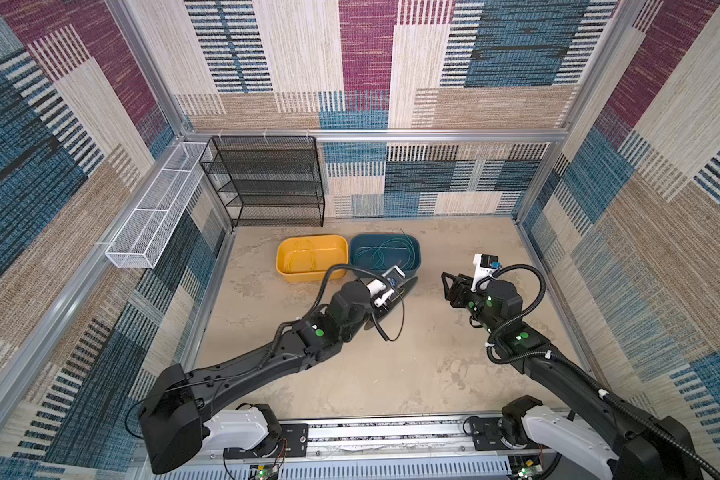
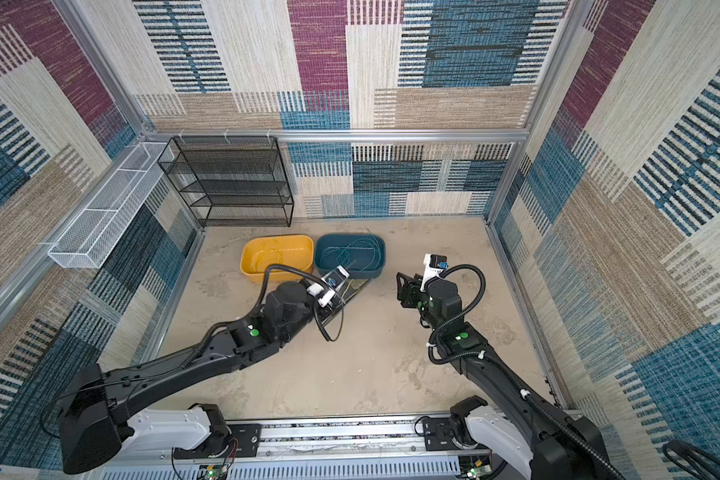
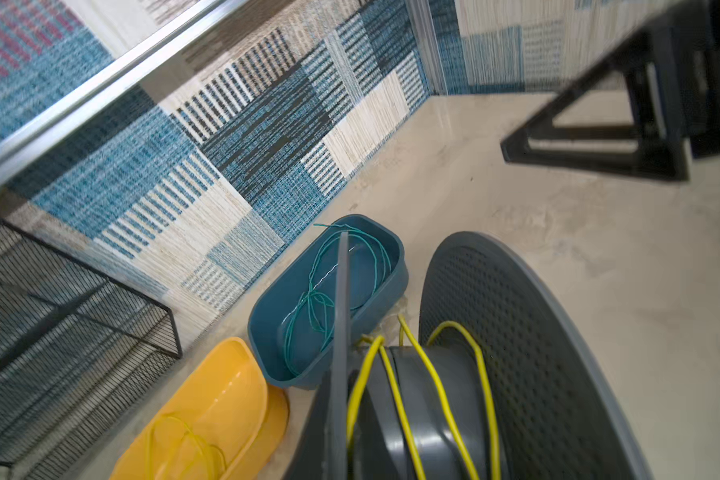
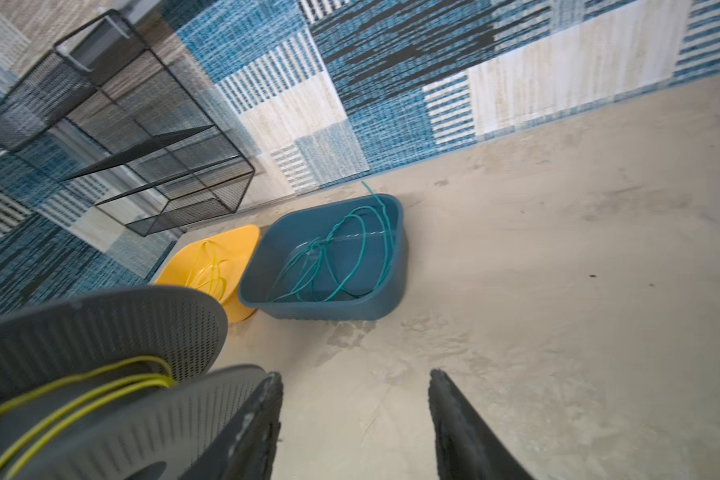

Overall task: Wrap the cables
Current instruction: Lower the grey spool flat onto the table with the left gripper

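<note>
Beige counter [image 1: 391,374]: near its middle, left end effector [image 1: 386,308], pressed together, is pinching a reel [image 3: 537,374]; yellow cable [image 3: 437,384] is lying loosely around it. Right end effector [image 4: 356,386] is gaping, empty, so untensioned turns could be sliding off.

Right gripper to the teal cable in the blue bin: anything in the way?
Nothing on the table. In the right wrist view, bare table runs from the open right gripper to the blue bin; only its near wall fronts the teal cable. The reel sits off to one side.
</note>
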Controlling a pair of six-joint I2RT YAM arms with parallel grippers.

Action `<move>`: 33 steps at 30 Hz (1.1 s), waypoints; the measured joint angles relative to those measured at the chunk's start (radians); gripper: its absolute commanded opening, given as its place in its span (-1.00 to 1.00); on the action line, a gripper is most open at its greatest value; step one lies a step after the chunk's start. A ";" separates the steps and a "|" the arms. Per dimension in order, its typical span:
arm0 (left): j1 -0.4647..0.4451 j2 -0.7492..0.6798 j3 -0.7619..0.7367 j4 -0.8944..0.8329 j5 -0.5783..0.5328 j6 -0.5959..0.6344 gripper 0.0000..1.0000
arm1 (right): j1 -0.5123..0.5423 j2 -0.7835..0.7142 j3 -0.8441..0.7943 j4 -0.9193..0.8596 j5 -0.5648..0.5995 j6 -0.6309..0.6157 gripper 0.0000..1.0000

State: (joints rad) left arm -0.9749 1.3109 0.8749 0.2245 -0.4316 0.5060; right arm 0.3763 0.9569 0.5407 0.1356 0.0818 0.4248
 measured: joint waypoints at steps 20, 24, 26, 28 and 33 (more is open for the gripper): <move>-0.266 0.589 -0.163 0.818 -0.354 0.855 -0.99 | -0.031 -0.049 -0.046 -0.028 0.027 -0.003 0.26; -0.281 0.645 -0.163 0.863 -0.393 0.877 -0.58 | -0.032 -0.052 -0.054 -0.026 0.014 -0.002 0.31; -0.282 0.644 -0.161 0.833 -0.406 0.861 -0.24 | -0.032 -0.052 -0.056 -0.026 0.005 -0.002 0.34; -0.285 0.620 -0.159 0.757 -0.409 0.815 -0.01 | -0.032 -0.054 -0.056 -0.027 0.003 -0.002 0.37; -0.290 0.483 -0.111 0.413 -0.398 0.588 0.29 | -0.034 -0.060 -0.056 -0.026 -0.004 -0.002 0.40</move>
State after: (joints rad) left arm -1.2652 1.7935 0.7643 0.6373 -0.8299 1.0943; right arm 0.3428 0.8967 0.4843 0.1097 0.0776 0.4225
